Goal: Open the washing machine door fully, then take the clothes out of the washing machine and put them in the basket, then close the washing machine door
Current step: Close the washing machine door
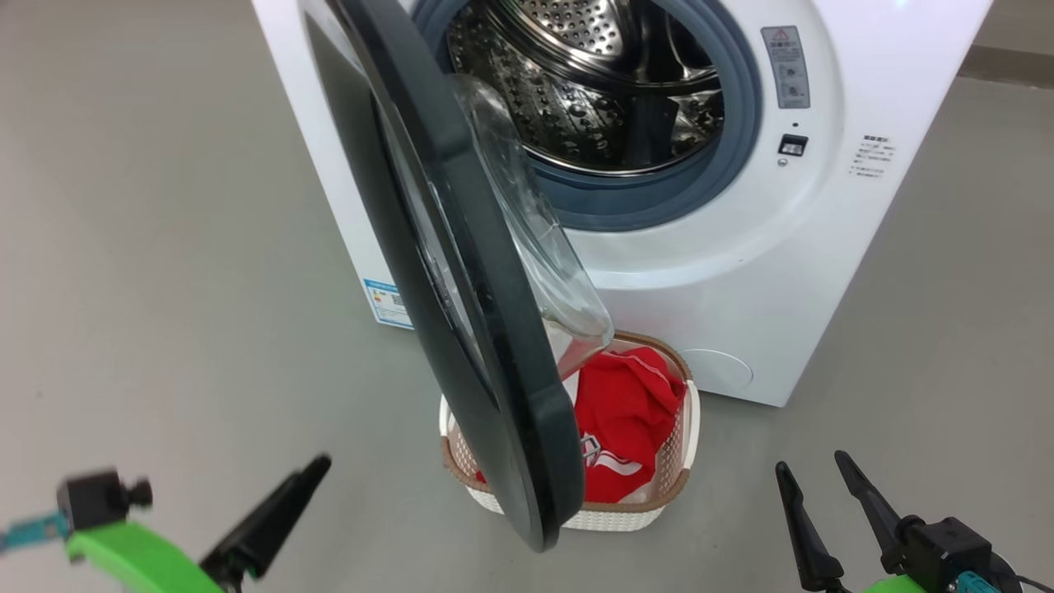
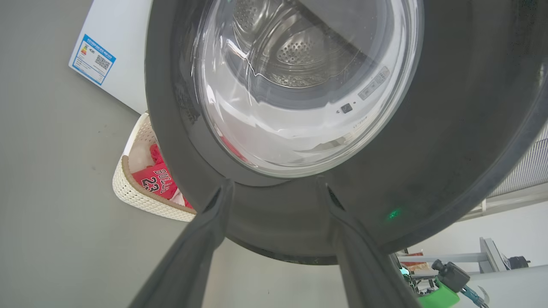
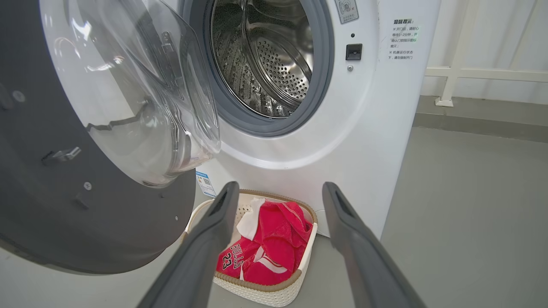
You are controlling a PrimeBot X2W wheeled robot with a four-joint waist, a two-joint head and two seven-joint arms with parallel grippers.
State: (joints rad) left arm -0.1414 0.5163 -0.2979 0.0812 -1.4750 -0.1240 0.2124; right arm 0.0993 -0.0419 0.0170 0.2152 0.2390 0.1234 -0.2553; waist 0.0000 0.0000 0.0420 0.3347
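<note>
We see clothes [image 1: 626, 412] in basket [image 1: 617, 519], drum [image 1: 576, 99] looks empty; washing machine door [image 1: 486, 329] open, closing not yet done; left gripper [image 2: 275, 182] & right gripper [image 3: 278, 188] both fingers apart.

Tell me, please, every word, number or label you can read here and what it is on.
"BULLS 23": on the clothes in the basket.
Blue sticker, washing machine lower corner: too small to read.
Grey warning label and Chinese notice, same machine's front: too small to read.
</note>
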